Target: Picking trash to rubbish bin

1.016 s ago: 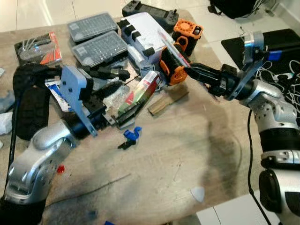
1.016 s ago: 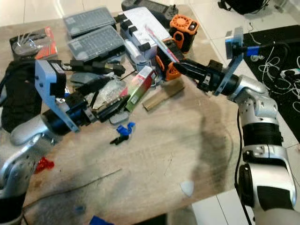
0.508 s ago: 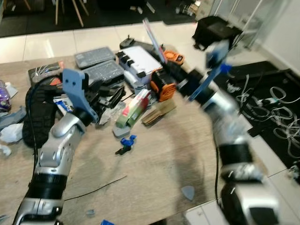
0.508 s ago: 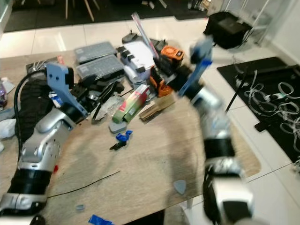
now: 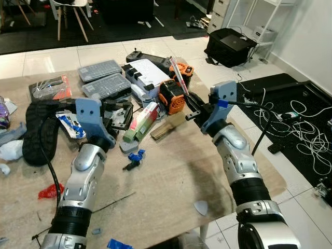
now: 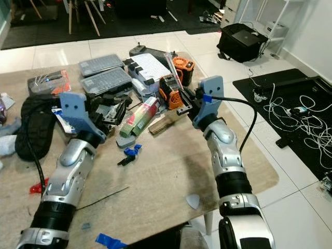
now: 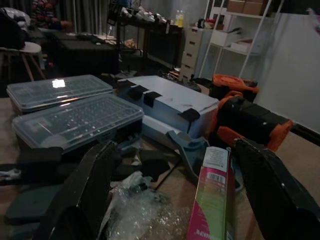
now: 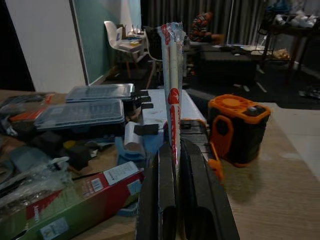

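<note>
From the left eye view, the right gripper (image 5: 191,106) sits just beside the orange tool (image 5: 171,96), pinching a long thin wrapper (image 5: 179,78) that sticks up past it; the left gripper (image 5: 120,115) reaches toward the pink-green box (image 5: 140,118) on the bench (image 5: 171,171).

The left wrist view shows its fingers (image 7: 87,195) spread wide, holding nothing, crinkled plastic (image 7: 135,210) between them.

The right wrist view shows the wrapper clamped upright. I'd say lift it straight and keep the squeeze firm, so it clears the orange tool without slipping.
</note>
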